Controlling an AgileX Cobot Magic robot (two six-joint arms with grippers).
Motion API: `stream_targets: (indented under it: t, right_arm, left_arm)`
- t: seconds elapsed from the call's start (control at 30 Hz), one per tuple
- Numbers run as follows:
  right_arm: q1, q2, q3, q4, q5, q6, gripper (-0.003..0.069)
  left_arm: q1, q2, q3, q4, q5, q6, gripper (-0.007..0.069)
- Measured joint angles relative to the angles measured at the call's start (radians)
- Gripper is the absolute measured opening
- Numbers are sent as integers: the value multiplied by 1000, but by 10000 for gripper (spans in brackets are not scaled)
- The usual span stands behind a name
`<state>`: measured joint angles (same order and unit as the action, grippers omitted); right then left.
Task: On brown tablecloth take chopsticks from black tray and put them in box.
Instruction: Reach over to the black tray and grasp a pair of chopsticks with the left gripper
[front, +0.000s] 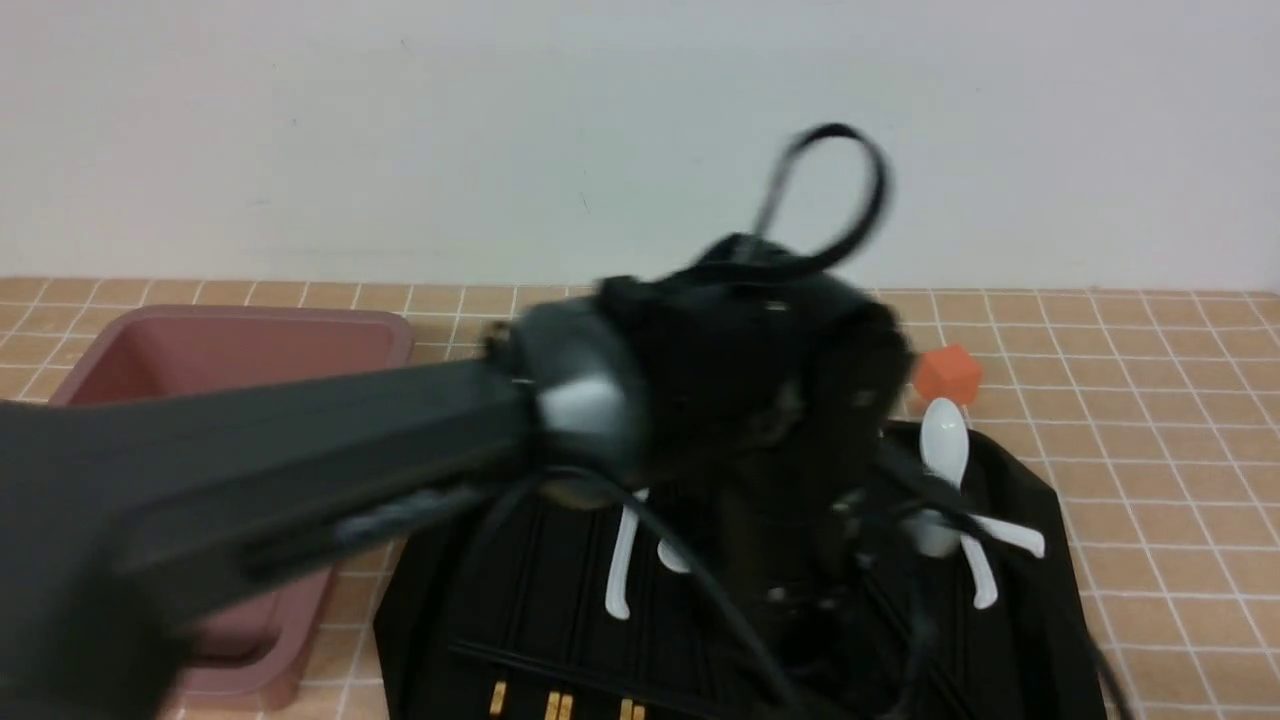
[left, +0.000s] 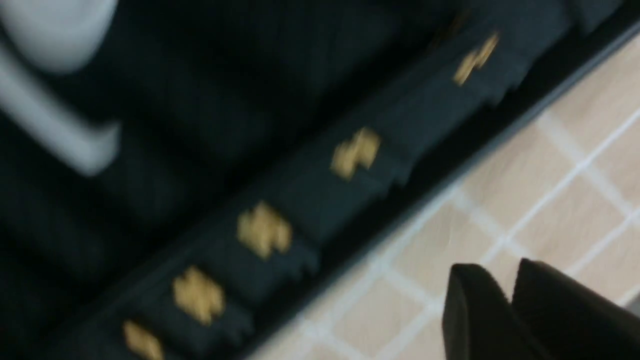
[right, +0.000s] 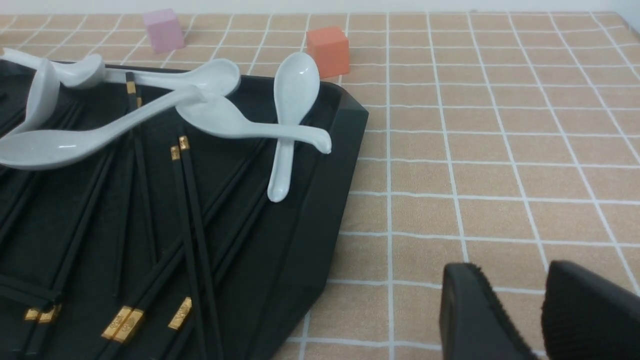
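Note:
Several black chopsticks (right: 190, 215) with gold bands lie in the black tray (right: 320, 200) on the brown tablecloth (right: 500, 150). In the front view my left arm (front: 400, 450) reaches, blurred, over the tray (front: 1030, 520); its wrist hides the fingers. In the blurred left wrist view the left gripper (left: 500, 270) is slightly open and empty, over cloth just outside the tray rim, beside a row of chopstick ends (left: 262, 230). My right gripper (right: 515, 272) is open and empty over the cloth beside the tray. The pink box (front: 230, 345) stands at the left.
White soup spoons (right: 295, 100) lie across the chopsticks at the tray's far end and show in the front view (front: 945, 440). An orange cube (right: 328, 50) and a pink cube (right: 163, 30) sit on the cloth behind the tray.

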<state>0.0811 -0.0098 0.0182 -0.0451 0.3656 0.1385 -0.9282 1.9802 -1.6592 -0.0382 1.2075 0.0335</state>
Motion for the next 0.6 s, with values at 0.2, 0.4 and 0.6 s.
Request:
stream_targets:
  t: [0.2,0.4,0.6]
  right_arm:
    - [0,0,0,0,1,0,240]
    - [0,0,0,0,1,0,240]
    - [0,0,0,0,1,0,240]
  left_arm:
    - [-9,56,-32,16,9,259,311]
    - [-9,102,-33,83,-13,415,345]
    - [-9,151,-34,99,-83,496,344]
